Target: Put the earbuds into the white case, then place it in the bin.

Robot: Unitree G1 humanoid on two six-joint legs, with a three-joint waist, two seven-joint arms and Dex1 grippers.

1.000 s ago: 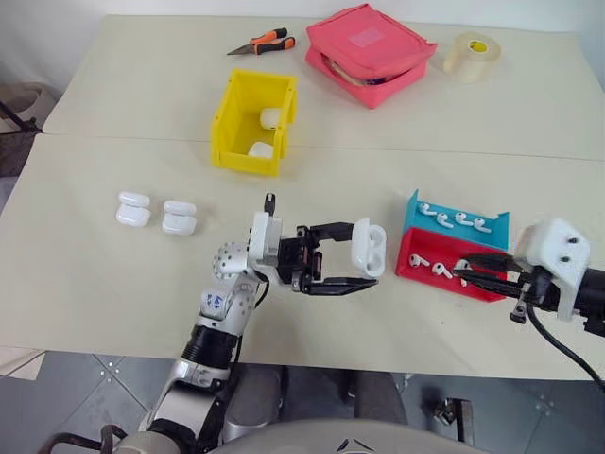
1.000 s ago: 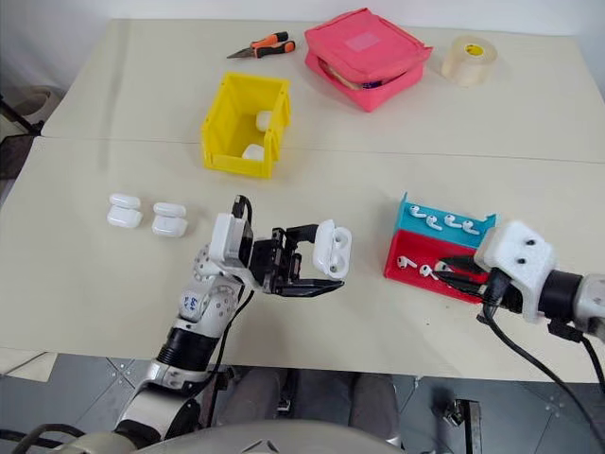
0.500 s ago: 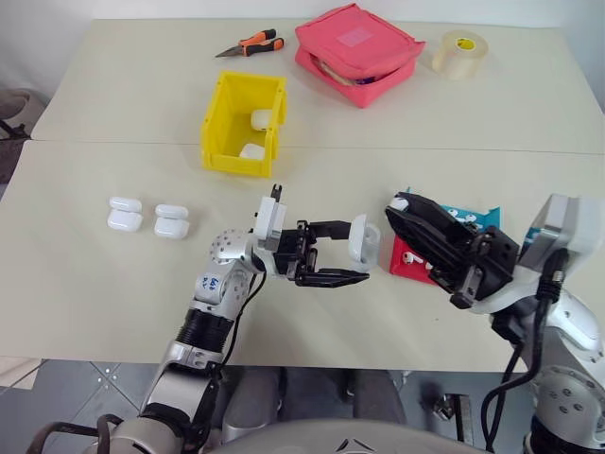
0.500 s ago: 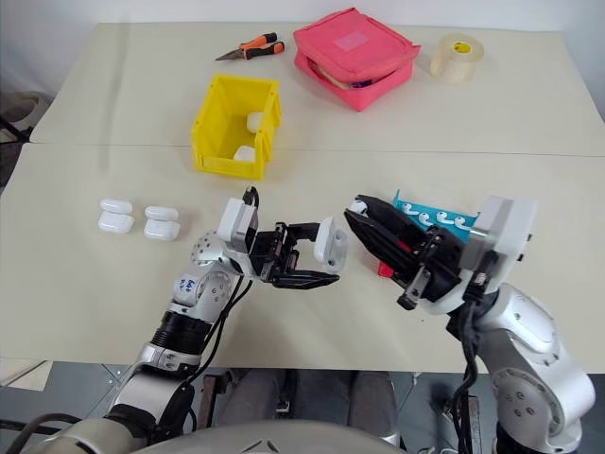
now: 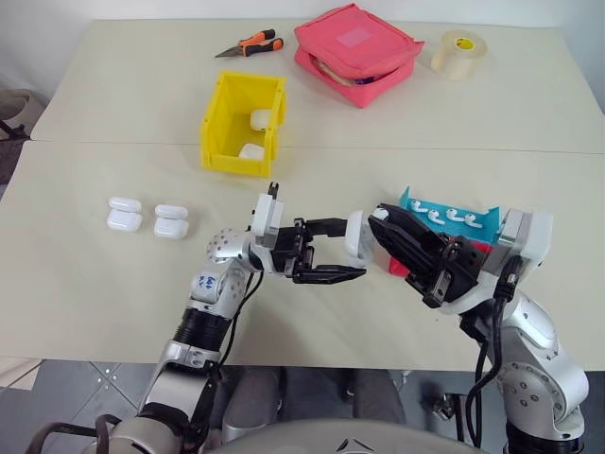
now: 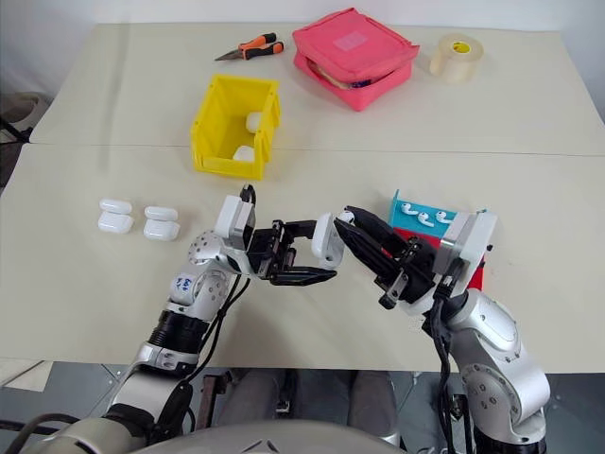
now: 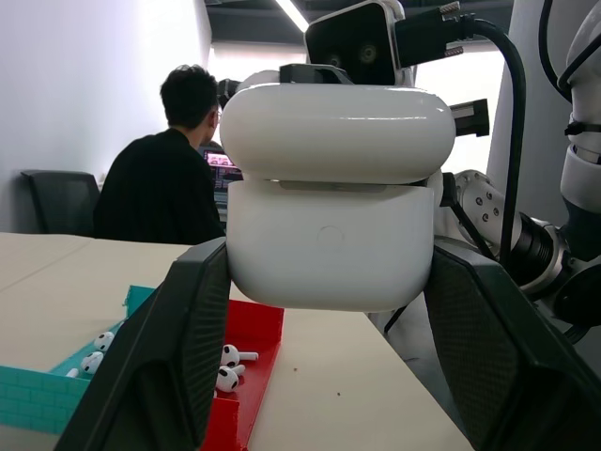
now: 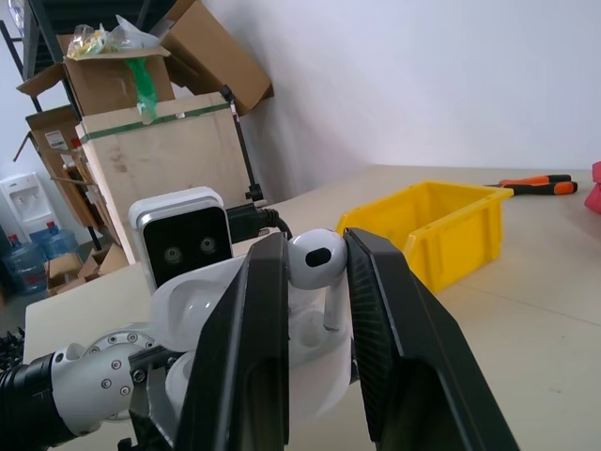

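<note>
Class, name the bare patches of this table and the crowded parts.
Bare: the near-left table, below the two spare cases; also between yellow bin and earbud tray. Crowded: centre front, and far edge around pink pouch.

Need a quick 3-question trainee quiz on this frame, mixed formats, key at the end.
1. True or false: the left gripper is shut on a glossy white rounded plastic case.
2. What does the right gripper pinch? A) a tiny white earbud B) the roll of clear tape C) the orange-handled pliers
3. How many white cases lie in the bright yellow plastic bin?

Key: 1 true. 2 A. 3 two.
</note>
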